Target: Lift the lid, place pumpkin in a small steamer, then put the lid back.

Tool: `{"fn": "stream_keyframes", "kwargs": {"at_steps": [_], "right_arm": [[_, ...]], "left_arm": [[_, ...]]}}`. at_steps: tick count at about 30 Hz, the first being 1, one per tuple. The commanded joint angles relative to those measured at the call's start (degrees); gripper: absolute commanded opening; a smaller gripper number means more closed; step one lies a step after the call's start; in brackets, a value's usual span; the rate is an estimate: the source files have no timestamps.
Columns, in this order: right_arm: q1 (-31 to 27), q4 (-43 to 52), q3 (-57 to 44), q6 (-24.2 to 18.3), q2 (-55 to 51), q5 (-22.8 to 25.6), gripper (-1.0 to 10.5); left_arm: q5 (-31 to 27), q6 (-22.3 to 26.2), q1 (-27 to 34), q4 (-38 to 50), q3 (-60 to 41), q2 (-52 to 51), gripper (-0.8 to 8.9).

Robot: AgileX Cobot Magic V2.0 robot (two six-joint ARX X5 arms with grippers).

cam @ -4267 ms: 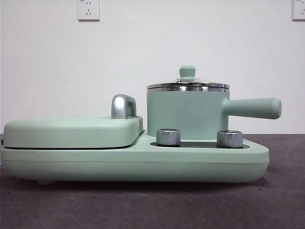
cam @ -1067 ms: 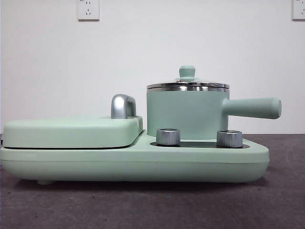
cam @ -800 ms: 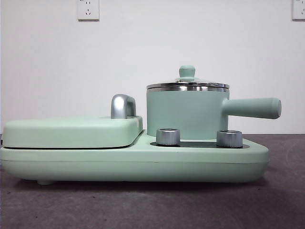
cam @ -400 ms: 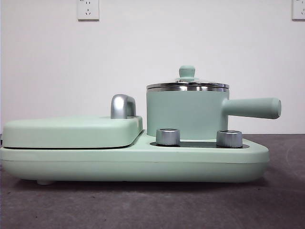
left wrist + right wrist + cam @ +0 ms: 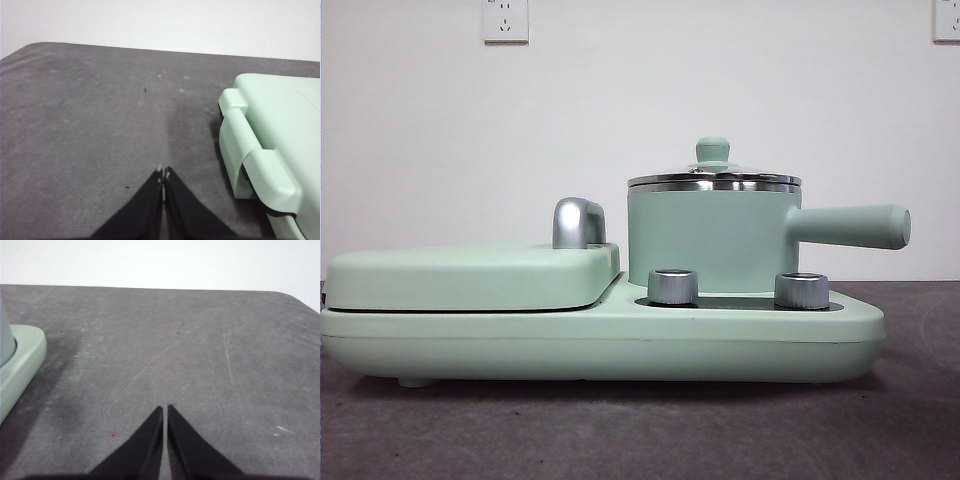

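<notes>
lid (image 5: 714,178): seated on the small steamer, steel rim flush on pot rim, mint knob up
small steamer (image 5: 710,238): upright on right half of the cooker base (image 5: 620,345), long handle sticking out to the right
pumpkin: not visible in any view
griddle cover (image 5: 470,277): flat, closed, on left half of base; steel handle (image 5: 578,222) on its right end
dials (image 5: 673,286): two steel ones in front of steamer
left pincer (image 5: 163,174): jaws pressed together, empty, over bare grey tabletop (image 5: 90,130) beside the cooker's end
right pincer (image 5: 165,410): jaws nearly touching, thin slit, empty, over tabletop, base corner off to the side
</notes>
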Motion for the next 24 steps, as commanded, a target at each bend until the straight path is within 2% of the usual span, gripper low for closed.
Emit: {"fn": "stream_keyframes", "kwargs": {"at_steps": [1, 24], "right_arm": [[0.0, -0.3, -0.3, -0.2, -0.1, 0.1, 0.1], [0.0, 0.8, -0.3, -0.2, -0.1, 0.2, 0.1]], "left_arm": [[-0.1, 0.4, 0.1, -0.2, -1.1, -0.1, 0.06], [-0.1, 0.4, 0.1, -0.2, -1.1, -0.1, 0.06]]}}
